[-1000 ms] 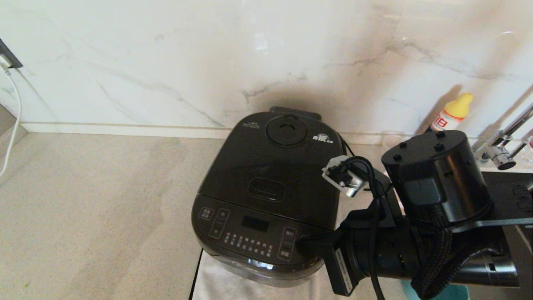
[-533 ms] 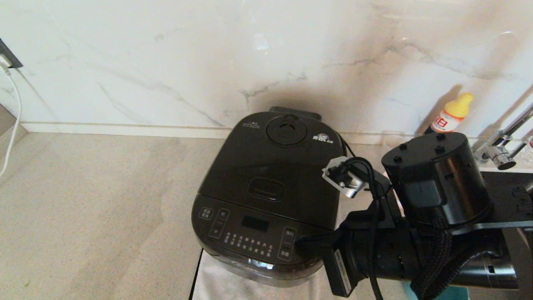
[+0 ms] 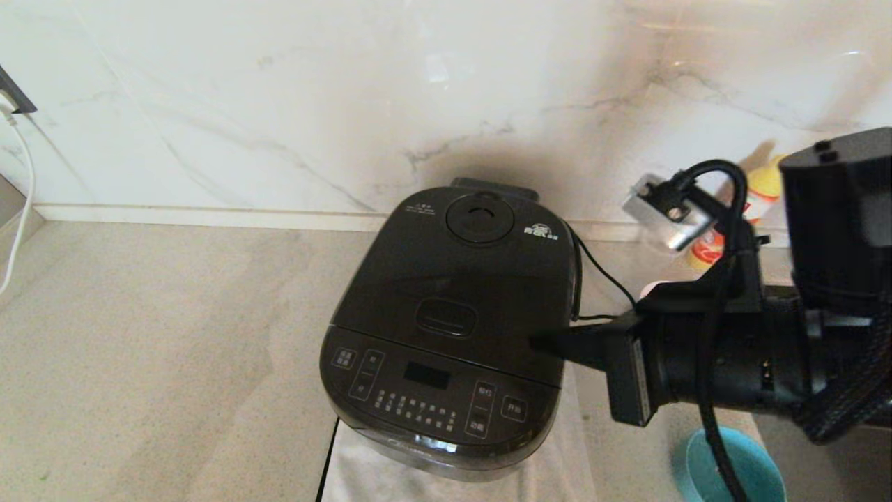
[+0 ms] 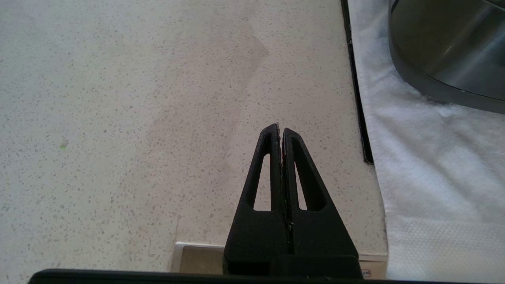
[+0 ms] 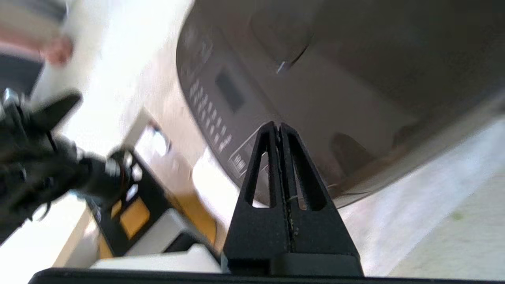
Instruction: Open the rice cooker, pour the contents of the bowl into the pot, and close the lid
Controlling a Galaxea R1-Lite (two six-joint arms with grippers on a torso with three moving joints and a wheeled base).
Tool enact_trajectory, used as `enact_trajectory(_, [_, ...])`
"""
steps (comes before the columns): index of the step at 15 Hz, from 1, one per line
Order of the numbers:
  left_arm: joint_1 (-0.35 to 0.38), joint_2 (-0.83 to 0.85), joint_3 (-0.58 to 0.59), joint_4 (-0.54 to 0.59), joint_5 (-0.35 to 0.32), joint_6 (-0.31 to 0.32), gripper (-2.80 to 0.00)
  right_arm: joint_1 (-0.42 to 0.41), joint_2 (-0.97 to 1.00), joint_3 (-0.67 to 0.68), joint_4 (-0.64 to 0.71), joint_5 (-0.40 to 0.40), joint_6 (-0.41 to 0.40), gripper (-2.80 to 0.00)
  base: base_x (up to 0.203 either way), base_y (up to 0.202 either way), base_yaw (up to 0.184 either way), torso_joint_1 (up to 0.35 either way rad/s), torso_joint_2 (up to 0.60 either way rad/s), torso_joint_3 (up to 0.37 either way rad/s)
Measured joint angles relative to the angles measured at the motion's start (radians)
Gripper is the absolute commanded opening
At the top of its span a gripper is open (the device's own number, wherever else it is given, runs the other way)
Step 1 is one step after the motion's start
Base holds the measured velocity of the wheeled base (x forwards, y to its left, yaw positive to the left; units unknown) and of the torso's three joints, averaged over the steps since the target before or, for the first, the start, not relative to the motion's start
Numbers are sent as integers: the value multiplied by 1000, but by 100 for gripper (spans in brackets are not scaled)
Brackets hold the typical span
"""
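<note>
The black rice cooker (image 3: 449, 328) stands on the counter with its lid (image 3: 460, 279) down, so the pot and any green grains are hidden. The oblong latch button (image 3: 446, 317) sits just behind the control panel (image 3: 425, 390). My right gripper (image 3: 538, 343) reaches in from the right, shut and empty, with its tip above the lid's right front edge. In the right wrist view the gripper (image 5: 279, 126) is raised clear above the cooker (image 5: 315, 79). A pale-pink sliver, perhaps the bowl (image 3: 654, 287), peeks from behind the right arm. My left gripper (image 4: 280, 128) hangs shut over bare counter.
A white cloth (image 3: 390, 467) lies under the cooker, which shows at one corner (image 4: 446, 43) of the left wrist view. A teal bowl (image 3: 732, 464) sits front right beneath the arm. A yellow-capped bottle (image 3: 763, 183) and the power cord (image 3: 599, 268) lie by the marble wall.
My right arm has lifted and drawn back to the right. Its tip has left the panel's right buttons for the lid's right front edge, and the teal bowl has come into view.
</note>
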Motion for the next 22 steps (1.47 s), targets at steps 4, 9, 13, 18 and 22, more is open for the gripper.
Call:
enact_trajectory(4, [0,0,0,0,0,0,-280,-126,-106,-12,39,-112,-47,-280,0,0,0,0,0,0])
enact_trajectory(9, [0,0,0,0,0,0,-280,-274,-272,56,61,-509,-232,-280,0,0,0,0,0,0])
enact_trajectory(13, [0,0,0,0,0,0,-280,-370,-536,203,80,-667,-333,-280,0,0,0,0,0,0])
enact_trajectory(18, [0,0,0,0,0,-1,-280,-604,-993,542,91,-692,-447,-280,0,0,0,0,0,0])
enact_trajectory(22, [0,0,0,0,0,-2,-280,-778,-1155,791,41,-730,-449,-280,0,0,0,0,0,0])
